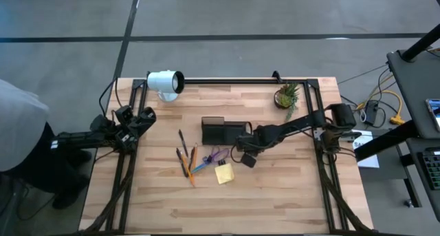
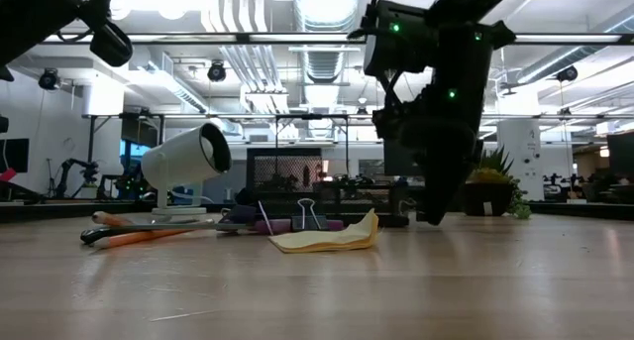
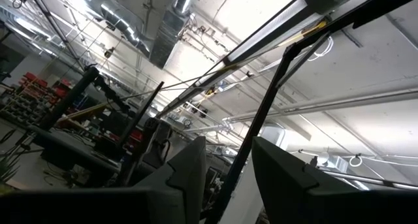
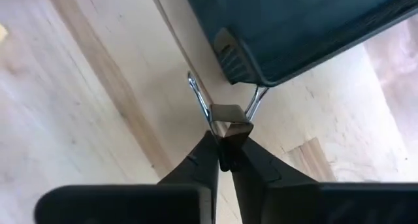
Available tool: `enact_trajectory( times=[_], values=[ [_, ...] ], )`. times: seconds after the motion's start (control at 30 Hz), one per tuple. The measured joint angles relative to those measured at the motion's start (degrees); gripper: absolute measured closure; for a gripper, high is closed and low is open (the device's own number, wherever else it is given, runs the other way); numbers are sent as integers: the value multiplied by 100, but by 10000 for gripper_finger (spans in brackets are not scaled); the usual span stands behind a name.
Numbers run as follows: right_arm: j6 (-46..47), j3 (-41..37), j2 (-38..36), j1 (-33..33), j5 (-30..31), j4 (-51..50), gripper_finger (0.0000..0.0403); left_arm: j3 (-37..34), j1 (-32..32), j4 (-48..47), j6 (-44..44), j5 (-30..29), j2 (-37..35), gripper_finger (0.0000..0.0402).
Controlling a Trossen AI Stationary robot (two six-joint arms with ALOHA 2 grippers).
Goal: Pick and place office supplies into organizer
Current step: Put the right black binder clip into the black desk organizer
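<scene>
Nearest the right wrist camera, the right gripper (image 4: 223,145) pinched a binder clip (image 4: 230,123) tight, just off the organizer's (image 1: 223,132) 4 o'clock corner. Pencils (image 1: 185,157), purple scissors (image 1: 218,155) and the yellow sticky-note pad (image 1: 224,173) lay at the organizer's 6 to 7 o'clock. The left gripper (image 3: 225,175) waited parted at the table's 9 o'clock edge.

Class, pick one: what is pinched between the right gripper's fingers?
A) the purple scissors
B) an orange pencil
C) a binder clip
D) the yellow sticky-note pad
C: in the right wrist view the right gripper is shut on a binder clip beside the organizer.
</scene>
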Motion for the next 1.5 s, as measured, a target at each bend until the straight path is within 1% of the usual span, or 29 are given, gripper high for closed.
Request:
enact_trajectory(
  times=[0.17, 0.4, 0.53, 0.63, 0.77, 0.87, 0.97, 1.03, 1.17, 1.27, 1.4, 1.5],
  values=[
    [0, 207, -49, 63, 69, -200, 387, 0, -1, -1, 0, 1, 0, 292],
    [-43, 623, -114, 264, 134, -749, 388, 0, -1, 1, -1, -1, 0, 292],
    [-37, 983, -198, 388, 258, -1016, 389, 0, 1, 1, -1, -1, 0, 292],
    [-46, 1405, -196, 398, 254, -900, 389, 0, 0, 1, 2, -1, 0, 292],
    [-123, 1880, -111, 249, 220, -387, 389, 0, -1, 1, 0, -1, 1, 292],
    [65, 2069, 63, 6, 69, -66, 389, 2, 1, -13, -1, 1, -6, 292],
    [446, 2262, 384, -241, -342, 120, 389, 1, 1, 12, 0, 1, 18, 292],
    [677, 2394, 629, -334, -475, 116, 390, 1, 1, 0, 2, -3, 12, 292],
    [798, 2725, 1101, -358, -540, 127, 390, 0, 1, 8, 1, -3, 37, 292],
    [914, 2933, 1314, -353, -557, 181, 390, -2, -1, -13, -1, 1, 32, 292],
    [1125, 3132, 1563, -358, -386, 195, 390, -16, 1, -3, 1, 2, 35, 292],
    [1284, 3266, 1707, -371, -385, 202, 390, -31, 1, 2, -1, 3, 28, 292]
  ],
)
